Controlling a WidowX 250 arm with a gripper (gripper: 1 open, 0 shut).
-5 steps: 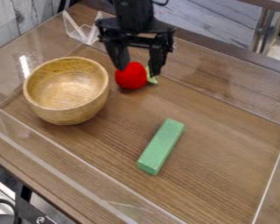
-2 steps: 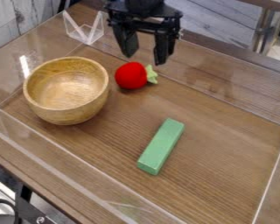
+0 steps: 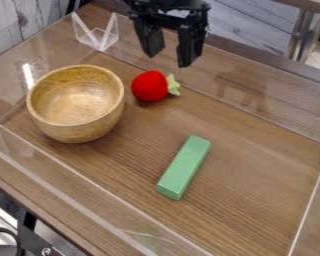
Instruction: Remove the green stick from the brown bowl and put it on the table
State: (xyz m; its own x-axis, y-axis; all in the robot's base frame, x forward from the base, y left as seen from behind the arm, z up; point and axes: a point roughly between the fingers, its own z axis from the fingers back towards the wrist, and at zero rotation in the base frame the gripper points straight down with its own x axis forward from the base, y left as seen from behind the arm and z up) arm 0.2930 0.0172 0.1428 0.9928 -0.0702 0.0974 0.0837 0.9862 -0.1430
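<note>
The green stick (image 3: pixel 184 167) lies flat on the tabletop (image 3: pixel 256 130), in the lower middle of the frame, slightly right of centre. It rests on its broad face and runs on a diagonal, its upper end pointing toward the upper right and its lower end toward the lower left. Nothing touches it, and it sits well apart from the other things.

The brown bowl (image 3: pixel 77 102) stands upright at the left of the frame, its hollow showing only smooth wood grain. Just to the right of the bowl, a little higher in the frame, sits a red strawberry toy (image 3: pixel 153 86) with a small green leaf at its right side; it is near the bowl's rim but not touching it.

The gripper (image 3: pixel 170 44) hangs at the top centre of the frame, above the strawberry toy and clear of it. Its dark fingers (image 3: pixel 190 45) point downward and stand spread apart, with only open space between them; it holds nothing.

Low clear acrylic walls (image 3: pixel 96 35) run around the tabletop's edges, showing as glints along the left, the near edge and the upper left corner.
</note>
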